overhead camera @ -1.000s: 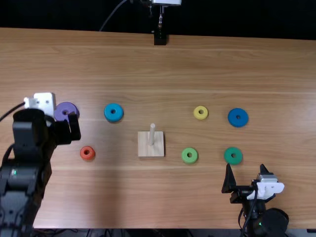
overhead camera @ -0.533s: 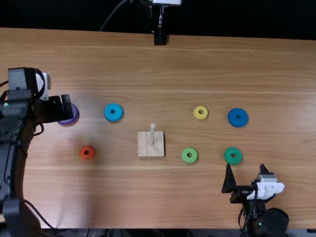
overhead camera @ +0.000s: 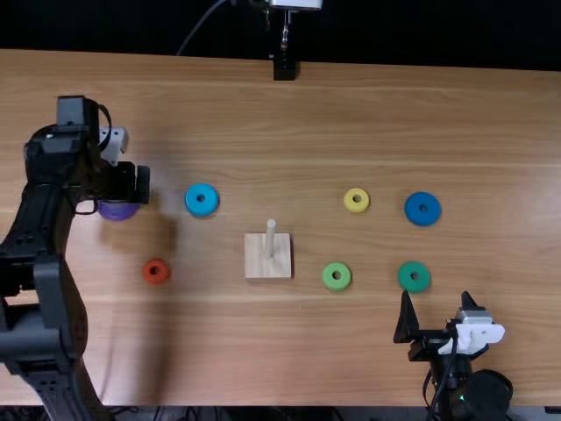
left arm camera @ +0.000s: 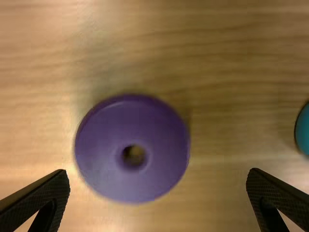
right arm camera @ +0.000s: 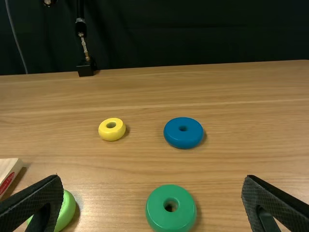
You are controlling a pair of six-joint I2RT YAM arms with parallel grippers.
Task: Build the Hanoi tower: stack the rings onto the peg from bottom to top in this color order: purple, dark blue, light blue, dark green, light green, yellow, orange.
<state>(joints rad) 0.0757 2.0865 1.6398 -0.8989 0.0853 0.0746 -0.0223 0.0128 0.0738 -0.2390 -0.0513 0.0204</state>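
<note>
My left gripper (overhead camera: 142,184) hangs over the purple ring (overhead camera: 118,211), partly covering it. In the left wrist view the left gripper (left arm camera: 158,181) is open, with the purple ring (left arm camera: 133,179) lying below on the table. The right gripper (overhead camera: 434,303) stands open near the dark green ring (overhead camera: 414,276); in the right wrist view the right gripper (right arm camera: 153,186) holds nothing. The bare peg (overhead camera: 270,239) rises from its square base (overhead camera: 267,270). Light blue (overhead camera: 202,200), orange (overhead camera: 155,271), yellow (overhead camera: 357,200), dark blue (overhead camera: 422,209) and light green (overhead camera: 337,276) rings lie apart.
The wooden table (overhead camera: 307,114) extends beyond the rings to its far edge, where a black stand (overhead camera: 285,67) is placed. The left arm reaches up along the table's left side.
The left arm has swung around, and its gripper has shifted slightly rightward at the purple ring, now covering the ring's far part. The right arm and the rings have stayed put.
</note>
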